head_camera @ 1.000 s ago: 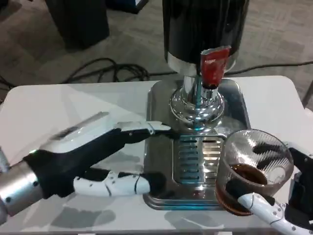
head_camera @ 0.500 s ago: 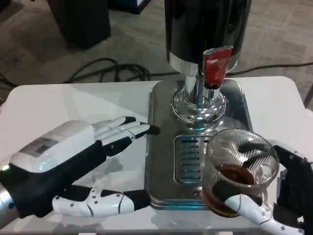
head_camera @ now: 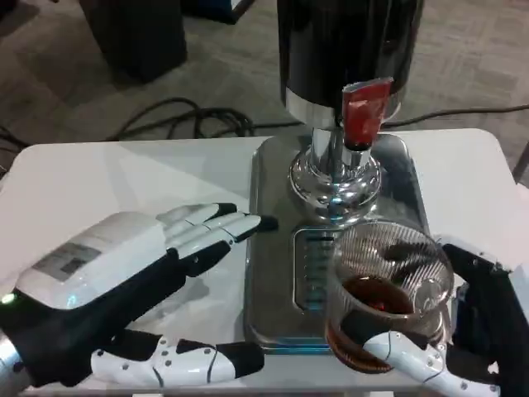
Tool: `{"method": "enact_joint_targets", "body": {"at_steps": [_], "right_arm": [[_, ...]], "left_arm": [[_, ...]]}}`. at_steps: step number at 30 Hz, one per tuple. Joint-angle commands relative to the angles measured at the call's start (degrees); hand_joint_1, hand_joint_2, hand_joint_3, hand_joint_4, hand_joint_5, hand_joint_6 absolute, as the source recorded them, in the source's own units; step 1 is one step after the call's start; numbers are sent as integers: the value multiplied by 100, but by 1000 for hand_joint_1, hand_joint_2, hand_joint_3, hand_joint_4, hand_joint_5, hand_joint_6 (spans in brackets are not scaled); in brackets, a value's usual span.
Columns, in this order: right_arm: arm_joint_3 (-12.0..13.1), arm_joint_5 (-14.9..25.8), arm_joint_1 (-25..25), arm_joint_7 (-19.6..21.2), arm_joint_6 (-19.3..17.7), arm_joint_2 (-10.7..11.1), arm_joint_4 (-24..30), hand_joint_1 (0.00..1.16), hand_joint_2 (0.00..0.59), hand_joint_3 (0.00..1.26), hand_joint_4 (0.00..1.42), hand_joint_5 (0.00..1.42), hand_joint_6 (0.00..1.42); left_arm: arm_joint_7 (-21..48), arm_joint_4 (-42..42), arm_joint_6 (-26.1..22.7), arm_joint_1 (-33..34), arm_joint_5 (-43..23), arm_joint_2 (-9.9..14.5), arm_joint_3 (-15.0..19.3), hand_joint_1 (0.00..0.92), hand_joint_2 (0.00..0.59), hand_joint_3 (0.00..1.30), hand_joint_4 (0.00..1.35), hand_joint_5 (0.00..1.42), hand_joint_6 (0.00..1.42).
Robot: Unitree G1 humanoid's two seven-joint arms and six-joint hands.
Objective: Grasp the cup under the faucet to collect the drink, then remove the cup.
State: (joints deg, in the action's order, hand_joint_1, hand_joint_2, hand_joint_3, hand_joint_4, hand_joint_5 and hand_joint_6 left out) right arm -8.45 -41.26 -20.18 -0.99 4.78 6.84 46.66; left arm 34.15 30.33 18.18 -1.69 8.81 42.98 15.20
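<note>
Nearest to me, my right hand [head_camera: 463, 347] wraps the cup [head_camera: 385, 294] from its right side: a white finger curls across the front of the base and black fingers stand behind the far wall, so the cup is gripped. The cup is clear ribbed plastic or glass, wider at the rim than at the base, with a dark brown drink filling roughly its lower part. I can read no writing on it. It sits over the near right part of the drip tray [head_camera: 273, 273], above the slotted grille [head_camera: 312, 265]; its base is lifted off the tray.

To the left of the cup my left hand [head_camera: 124, 289] holds nothing, fingers stretched out and apart, the thumb low along the near edge of the white table [head_camera: 124, 178] and the fingertips reaching the tray's left rim. A grey panel on its white back may carry marking, too blurred for me to read.

Beyond both hands stands the dispenser [head_camera: 347, 50], black-bodied on a chrome pedestal, with a red faucet [head_camera: 364, 112] lever; no label is legible there. The faucet is beyond the cup and a little to its left.
</note>
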Motion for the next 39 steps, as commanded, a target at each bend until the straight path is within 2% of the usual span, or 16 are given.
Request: {"method": "enact_joint_targets", "body": {"at_steps": [1,15,28,39], "right_arm": [[-78,-41,84,-27,-81,-85,181,319,114,865,1126,1340,1424],[-267,-284,379,-110,-20,-186,7,331,130,858,1126,1341,1424],[-117,-431,584,95,-104,-241,-244,455,181,856,1121,1340,1424],[-141,-415,700,132,-165,-234,-379,491,153,864,1125,1339,1424]], "left_arm": [[-87,250,-58,-174,-1,-57,119,141,144,64,0,0,0],[-26,393,-82,-696,-90,-100,481,139,137,64,0,0,0],[-3,257,-12,-733,-80,-64,345,92,129,64,0,0,0],[-20,223,-33,-781,9,-82,212,62,122,64,0,0,0]]}}
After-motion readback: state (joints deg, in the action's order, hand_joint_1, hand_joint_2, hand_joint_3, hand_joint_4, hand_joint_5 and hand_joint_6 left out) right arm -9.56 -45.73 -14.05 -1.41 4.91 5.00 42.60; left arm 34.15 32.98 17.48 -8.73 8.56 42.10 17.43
